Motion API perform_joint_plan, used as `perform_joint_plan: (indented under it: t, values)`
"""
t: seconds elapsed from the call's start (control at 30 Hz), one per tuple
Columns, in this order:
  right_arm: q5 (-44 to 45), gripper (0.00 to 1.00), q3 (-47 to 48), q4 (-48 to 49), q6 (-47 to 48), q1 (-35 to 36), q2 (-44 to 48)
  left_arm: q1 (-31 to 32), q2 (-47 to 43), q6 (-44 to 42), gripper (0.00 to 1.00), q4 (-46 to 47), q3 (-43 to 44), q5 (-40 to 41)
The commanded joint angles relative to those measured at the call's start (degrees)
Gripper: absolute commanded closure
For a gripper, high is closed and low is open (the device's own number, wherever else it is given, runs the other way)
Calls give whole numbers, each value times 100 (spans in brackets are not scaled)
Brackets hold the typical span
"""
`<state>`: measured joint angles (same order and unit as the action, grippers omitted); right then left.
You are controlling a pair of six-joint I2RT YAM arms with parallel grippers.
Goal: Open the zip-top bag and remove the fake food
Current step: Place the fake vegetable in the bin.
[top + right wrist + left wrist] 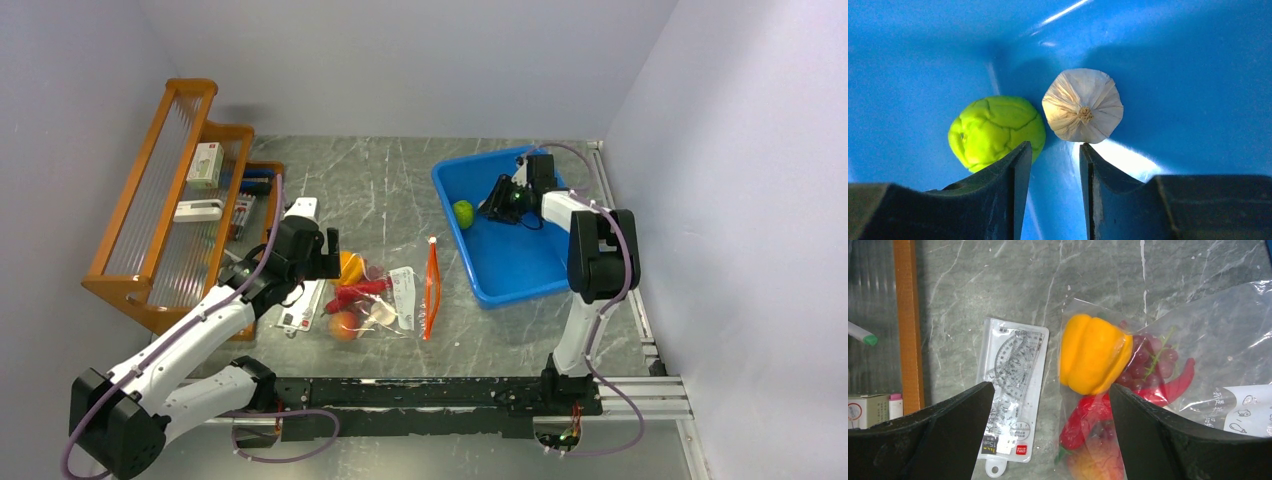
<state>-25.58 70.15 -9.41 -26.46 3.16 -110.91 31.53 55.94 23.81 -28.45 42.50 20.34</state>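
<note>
Our wide, empty left gripper [1052, 389] hangs over the bell pepper [1093, 360] in the zip-top bag [400, 290], nearer than the narrow, empty right gripper [1054, 150] in the blue bin [510, 270].

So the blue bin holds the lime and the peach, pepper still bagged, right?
No: the right wrist view shows the garlic beside the lime in the blue bin. The peach and the pepper are still in the bag.
</note>
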Motion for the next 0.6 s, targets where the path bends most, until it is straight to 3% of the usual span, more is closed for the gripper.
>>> perform_joint_plan:
  t: [0.0, 0.3, 0.57]
  values:
    - [-354, 59, 376, 106, -104, -8, -341, -33, 35, -52, 2, -71, 225, -35]
    - [-59, 53, -316, 146, 178, -11, 767, -33, -56, -35, 2, 57, 148, -125]
    - [-70, 48, -2982, 2884, 324, 262, 3817, -44, -61, -51, 2, -20, 209, -149]
